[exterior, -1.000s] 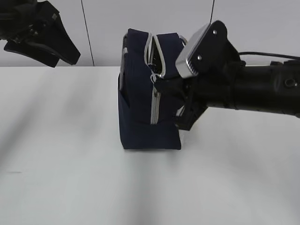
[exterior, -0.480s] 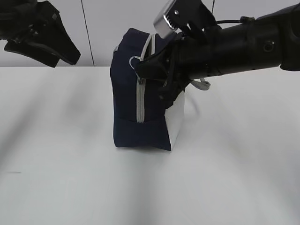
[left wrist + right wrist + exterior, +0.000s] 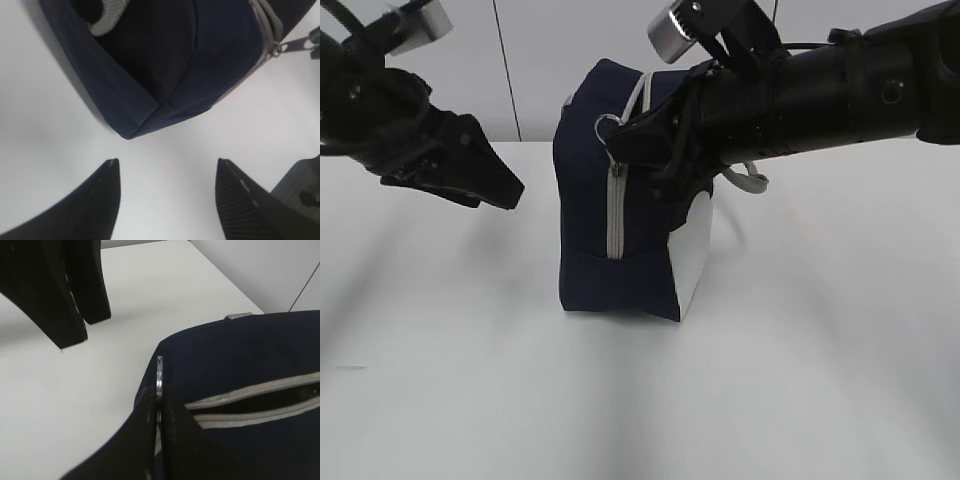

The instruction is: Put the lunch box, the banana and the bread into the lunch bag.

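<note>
Upright on the tabletop [image 3: 440,400]: lunch bag [image 3: 590,240], zipper running up its near end. Right gripper [image 3: 159,405] jaws pinching the ring pull [image 3: 159,372] at top — left gripper [image 3: 167,192] jaws spread, just beside the bag's upper half.

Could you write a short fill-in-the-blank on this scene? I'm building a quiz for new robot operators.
1. The right gripper is shut on the bag's ring zipper ____.
2. The left gripper hovers beside the bag with its fingers ____.
3. The bag stands on a ____ table.
4. The zipper tape is ____ in colour.

Missing words: pull; open; white; grey
</note>
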Controlling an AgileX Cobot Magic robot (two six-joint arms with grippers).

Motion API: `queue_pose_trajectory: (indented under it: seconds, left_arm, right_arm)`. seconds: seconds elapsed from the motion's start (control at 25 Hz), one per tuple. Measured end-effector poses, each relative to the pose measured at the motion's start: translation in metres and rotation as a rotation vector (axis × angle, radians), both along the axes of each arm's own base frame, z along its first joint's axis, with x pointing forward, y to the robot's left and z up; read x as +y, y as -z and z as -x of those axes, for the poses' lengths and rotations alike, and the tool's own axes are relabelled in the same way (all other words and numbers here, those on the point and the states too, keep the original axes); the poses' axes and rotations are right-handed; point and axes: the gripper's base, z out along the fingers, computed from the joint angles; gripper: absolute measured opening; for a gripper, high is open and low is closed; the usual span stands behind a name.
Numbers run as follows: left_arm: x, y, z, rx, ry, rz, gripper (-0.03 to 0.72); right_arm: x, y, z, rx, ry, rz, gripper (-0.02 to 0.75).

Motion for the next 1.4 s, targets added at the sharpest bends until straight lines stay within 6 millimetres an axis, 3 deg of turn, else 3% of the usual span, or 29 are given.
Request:
queue_pose_trajectory:
  seconds: [0.28,0.6,1.08,1.2,1.4]
  left_arm:
    - [-0.009,0.019,-0.001,-0.171,0.039,0.110,0.433]
    - [-0.024,0.026,-0.002,-0.362,0.068,0.074,0.433]
    - [-0.027,0.039,-0.015,-0.411,0.035,0.070,0.424]
    - [-0.029,0.041,-0.017,-0.407,0.021,0.088,0.330]
    - [-0.032,0.051,-0.018,-0.366,0.037,0.104,0.034]
  right_arm:
    - [0.000,0.000,-0.001,0.016,0.018,-0.011,0.006]
    - [0.003,-0.002,-0.009,0.030,0.044,-0.044,0.006]
    - [0.007,-0.005,-0.018,0.051,0.062,-0.077,0.006]
    - [0.007,-0.006,-0.018,0.052,0.065,-0.083,0.006]
    - [0.008,-0.006,-0.018,0.060,0.072,-0.098,0.006]
